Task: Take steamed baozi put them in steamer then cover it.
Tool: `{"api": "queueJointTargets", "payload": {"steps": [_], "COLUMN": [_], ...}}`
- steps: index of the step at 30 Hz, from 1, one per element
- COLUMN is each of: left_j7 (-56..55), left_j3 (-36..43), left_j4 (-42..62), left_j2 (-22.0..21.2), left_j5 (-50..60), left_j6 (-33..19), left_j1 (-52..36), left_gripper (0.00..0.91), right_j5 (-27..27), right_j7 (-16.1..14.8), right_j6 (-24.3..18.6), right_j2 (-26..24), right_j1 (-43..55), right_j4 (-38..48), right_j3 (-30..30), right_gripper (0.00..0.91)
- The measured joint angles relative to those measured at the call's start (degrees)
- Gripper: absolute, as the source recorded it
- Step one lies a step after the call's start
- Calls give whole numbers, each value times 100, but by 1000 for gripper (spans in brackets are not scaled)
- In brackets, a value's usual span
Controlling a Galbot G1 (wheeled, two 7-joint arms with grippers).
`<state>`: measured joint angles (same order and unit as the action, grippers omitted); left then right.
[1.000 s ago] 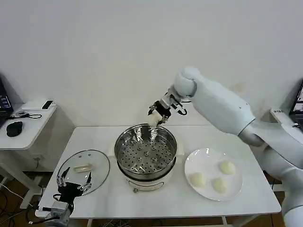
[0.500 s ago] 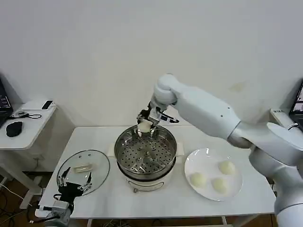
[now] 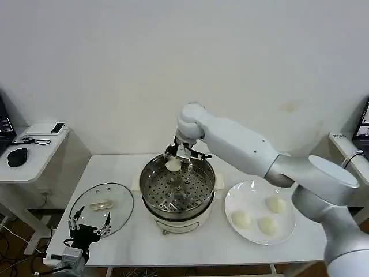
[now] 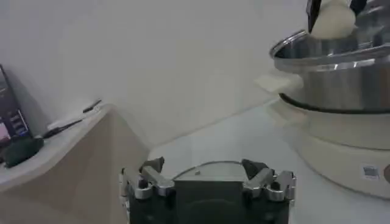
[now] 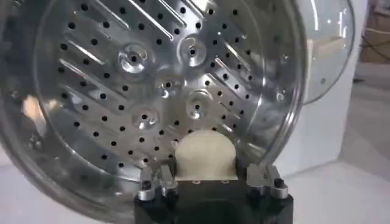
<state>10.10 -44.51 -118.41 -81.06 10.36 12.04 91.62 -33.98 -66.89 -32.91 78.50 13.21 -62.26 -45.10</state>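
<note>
Moved down and toward 9 o'clock since a second ago: right gripper (image 3: pixel 174 161), from above the steamer's (image 3: pixel 177 187) far rim at 1 o'clock to just over the rim at 11 o'clock, now dipping into the pot. Clamped between its fingers (image 5: pixel 159 181): one bun (image 3: pixel 173 165), pale and round, held above the perforated tray (image 5: pixel 146 91) and not yet touching it. Seen from the right wrist, bun (image 5: pixel 205 155) pinched between both jaws, tray holes right behind it.

Three more buns on the plate (image 3: pixel 251 199) at 3 o'clock of the steamer: one (image 3: pixel 277 203) farthest out, one (image 3: pixel 241 219) nearest the pot, one (image 3: pixel 267 225) at the near edge. Apart from each other, none touching.

Glass lid (image 3: pixel 102 208) flat on the table (image 3: pixel 138 242) at 9 o'clock of the steamer, just beside it.

Left gripper (image 3: pixel 87 226) parked well above the table by the lid's near edge, fingers (image 4: pixel 144 180) spread apart, holding nothing.
</note>
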Motion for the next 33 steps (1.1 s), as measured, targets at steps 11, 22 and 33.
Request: {"api": "queueJointTargets", "payload": {"steps": [11,22,33], "left_j7": [-8,3,54], "left_j3": [-4,11,20], "left_j4": [21,7,-56], "left_j2": [-30,-54,-38], "left_j5": [-1,11,31], "left_j6": [-1,-1,9], "left_j1": [-5,2,16], "left_gripper": [907,907,907], "right_j5": [-197,-164,284], "right_j7": [84,304,408], "right_j6": [-54,22,363], "right_j2": [197,257,-77], "right_j1": [-175,-213,41], "right_j4": [413,596,192], "right_j3": [-17,-47,41], "right_gripper": [645,907,907]}}
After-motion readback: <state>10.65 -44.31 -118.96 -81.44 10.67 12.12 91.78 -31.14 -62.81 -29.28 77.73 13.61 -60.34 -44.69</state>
